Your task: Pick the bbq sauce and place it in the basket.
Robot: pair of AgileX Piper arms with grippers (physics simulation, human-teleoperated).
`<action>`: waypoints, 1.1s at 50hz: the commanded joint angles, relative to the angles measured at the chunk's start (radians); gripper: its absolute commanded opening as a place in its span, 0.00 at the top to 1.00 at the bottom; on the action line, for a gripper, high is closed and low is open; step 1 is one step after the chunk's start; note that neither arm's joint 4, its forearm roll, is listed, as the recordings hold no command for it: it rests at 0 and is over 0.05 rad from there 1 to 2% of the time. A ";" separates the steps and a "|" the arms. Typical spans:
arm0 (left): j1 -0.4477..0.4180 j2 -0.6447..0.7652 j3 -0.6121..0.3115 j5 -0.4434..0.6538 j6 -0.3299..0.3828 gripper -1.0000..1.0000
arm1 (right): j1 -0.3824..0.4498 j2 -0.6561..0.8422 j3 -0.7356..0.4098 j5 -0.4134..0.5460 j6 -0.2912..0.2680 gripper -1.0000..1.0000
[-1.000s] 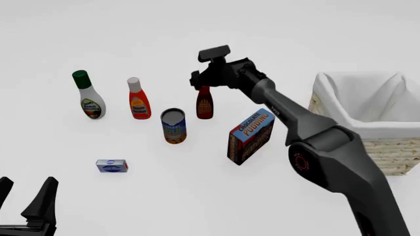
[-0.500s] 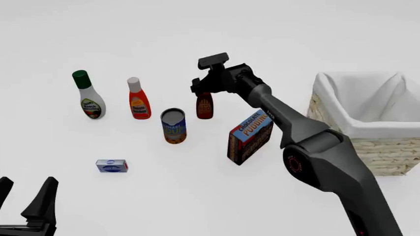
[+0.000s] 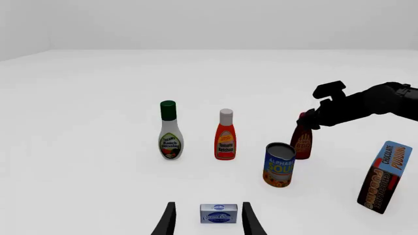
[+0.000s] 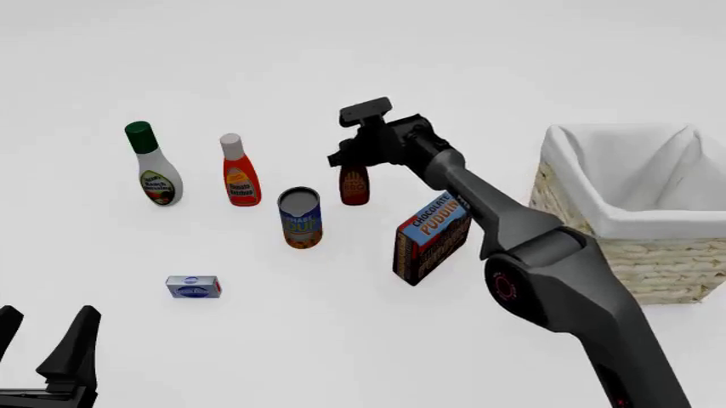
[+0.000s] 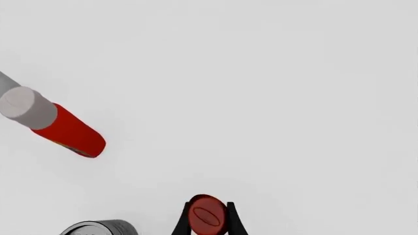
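Observation:
The bbq sauce, a dark red-brown bottle with a red cap, stands upright mid-table, right of the ketchup. My right gripper is down over its top. In the right wrist view the fingers press both sides of the red cap, so the gripper is shut on it. The left wrist view shows the bottle under that gripper. The wicker basket with white lining stands at the far right. My left gripper is open and empty at the near left.
A green-capped white ranch bottle, a white-capped ketchup bottle and a soup can stand left of the bbq sauce. A chocolate pudding box stands between the bbq sauce and the basket. A small blue-white box lies near the left gripper.
My right gripper has come down from above the bbq sauce onto its cap. The bottle has not moved. The left arm is still.

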 commanded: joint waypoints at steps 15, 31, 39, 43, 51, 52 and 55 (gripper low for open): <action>0.000 0.000 0.000 0.000 0.000 0.00 | -0.009 -0.026 -0.042 0.031 -0.013 1.00; 0.000 0.000 0.000 0.000 0.000 0.00 | -0.009 -0.014 -0.240 0.168 -0.040 1.00; 0.000 0.000 0.000 0.000 0.000 0.00 | -0.002 -0.131 -0.090 0.111 -0.049 1.00; 0.000 0.000 0.000 0.000 0.000 0.00 | 0.001 -0.175 -0.028 0.087 -0.053 1.00; 0.000 0.000 0.000 0.000 0.000 0.00 | 0.004 -0.286 0.083 0.060 -0.066 1.00; 0.000 0.000 0.000 0.000 0.000 0.00 | 0.005 -0.299 0.094 0.058 -0.067 1.00; 0.000 0.000 0.000 0.000 0.000 0.00 | 0.005 -0.315 0.105 0.056 -0.073 1.00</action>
